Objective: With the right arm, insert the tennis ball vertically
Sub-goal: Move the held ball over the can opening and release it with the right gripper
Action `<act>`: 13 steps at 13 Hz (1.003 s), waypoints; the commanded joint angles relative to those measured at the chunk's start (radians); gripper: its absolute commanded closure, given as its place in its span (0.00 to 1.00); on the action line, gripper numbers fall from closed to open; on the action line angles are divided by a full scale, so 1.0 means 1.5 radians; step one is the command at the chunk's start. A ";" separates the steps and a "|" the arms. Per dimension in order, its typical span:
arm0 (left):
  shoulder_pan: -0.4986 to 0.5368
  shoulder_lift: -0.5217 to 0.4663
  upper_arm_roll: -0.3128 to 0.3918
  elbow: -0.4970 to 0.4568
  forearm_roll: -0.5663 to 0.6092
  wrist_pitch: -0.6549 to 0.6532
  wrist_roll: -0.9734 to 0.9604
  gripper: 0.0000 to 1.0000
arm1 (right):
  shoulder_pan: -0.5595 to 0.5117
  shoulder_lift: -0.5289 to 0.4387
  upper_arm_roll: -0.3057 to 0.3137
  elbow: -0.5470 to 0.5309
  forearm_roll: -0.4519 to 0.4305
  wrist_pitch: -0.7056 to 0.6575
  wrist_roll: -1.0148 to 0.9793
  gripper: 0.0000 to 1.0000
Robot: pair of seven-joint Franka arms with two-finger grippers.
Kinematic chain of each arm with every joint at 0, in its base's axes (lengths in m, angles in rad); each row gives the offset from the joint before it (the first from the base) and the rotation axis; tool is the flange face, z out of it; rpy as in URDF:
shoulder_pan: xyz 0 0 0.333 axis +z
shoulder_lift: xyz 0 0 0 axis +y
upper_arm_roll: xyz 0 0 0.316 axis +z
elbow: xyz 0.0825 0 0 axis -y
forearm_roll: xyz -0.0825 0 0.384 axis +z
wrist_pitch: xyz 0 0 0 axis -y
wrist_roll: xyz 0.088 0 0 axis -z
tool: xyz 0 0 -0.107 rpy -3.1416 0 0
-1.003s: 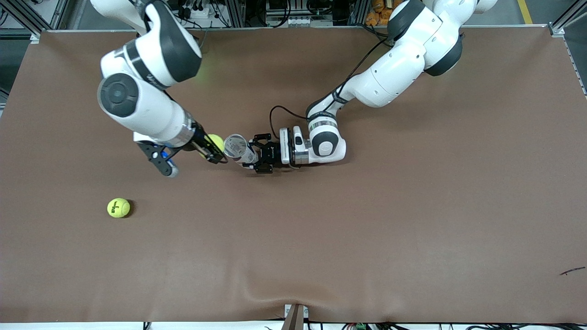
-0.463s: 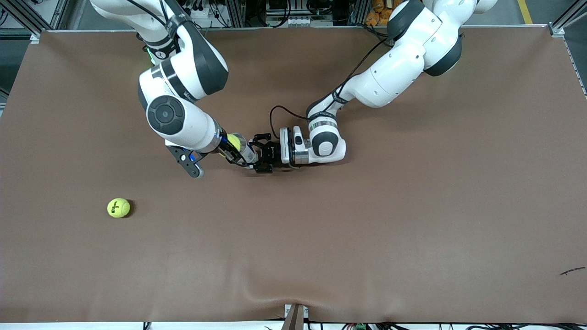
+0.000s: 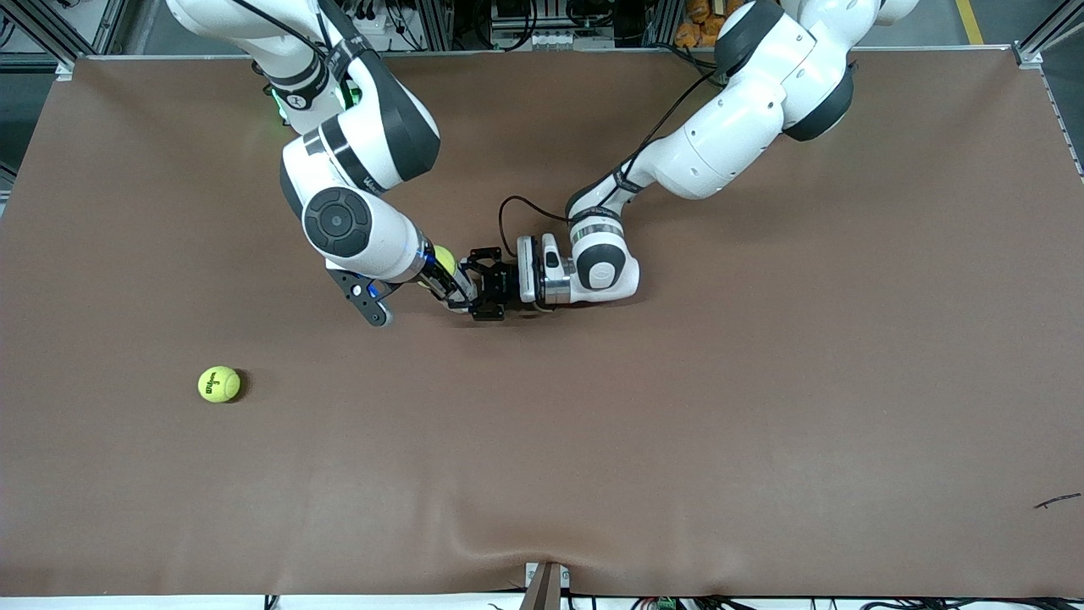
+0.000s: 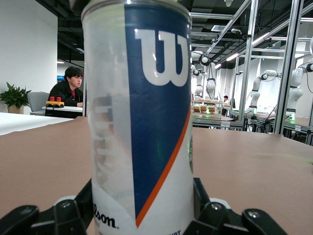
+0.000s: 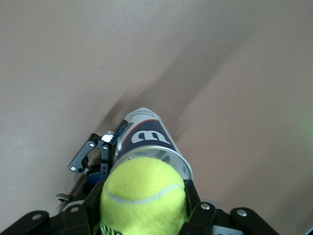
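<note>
A clear Wilson can (image 4: 142,117) with a blue and orange label stands upright in my left gripper (image 4: 142,218), which is shut on its lower part near the table's middle (image 3: 476,292). My right gripper (image 3: 442,271) is shut on a yellow tennis ball (image 3: 441,257) and holds it right over the can's open mouth. In the right wrist view the ball (image 5: 143,196) sits between the fingers of my right gripper (image 5: 143,208), with the can (image 5: 146,139) just below it. In the front view the can is mostly hidden by the right hand.
A second yellow tennis ball (image 3: 218,384) lies on the brown table cover (image 3: 677,424), nearer to the front camera, toward the right arm's end. A small dark scrap (image 3: 1057,501) lies toward the left arm's end.
My right arm has carried the ball sideways from beside the can to over its mouth. The left arm and the can have not moved.
</note>
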 commanded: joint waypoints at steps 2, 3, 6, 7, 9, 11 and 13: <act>0.005 0.018 -0.008 0.005 -0.026 -0.009 0.168 0.20 | 0.004 -0.001 -0.006 -0.008 -0.001 -0.025 0.012 0.24; 0.007 0.018 -0.008 0.004 -0.024 -0.009 0.169 0.20 | 0.004 -0.001 -0.006 -0.007 -0.001 -0.030 0.012 0.06; 0.005 0.017 -0.008 0.004 -0.022 -0.009 0.182 0.20 | 0.004 -0.001 -0.006 -0.002 -0.001 -0.030 0.020 0.00; 0.007 0.017 -0.008 0.004 -0.026 -0.009 0.192 0.20 | 0.003 -0.002 -0.006 0.000 -0.001 -0.030 0.020 0.00; 0.008 0.017 -0.009 0.003 -0.025 -0.009 0.192 0.20 | -0.006 -0.005 -0.007 0.004 -0.001 -0.029 0.018 0.00; 0.008 0.017 -0.008 0.002 -0.025 -0.009 0.192 0.20 | -0.017 -0.008 -0.008 0.026 0.003 -0.035 0.013 0.00; 0.007 0.017 -0.008 0.002 -0.026 -0.009 0.192 0.20 | -0.019 -0.009 -0.008 0.055 0.005 -0.049 0.012 0.00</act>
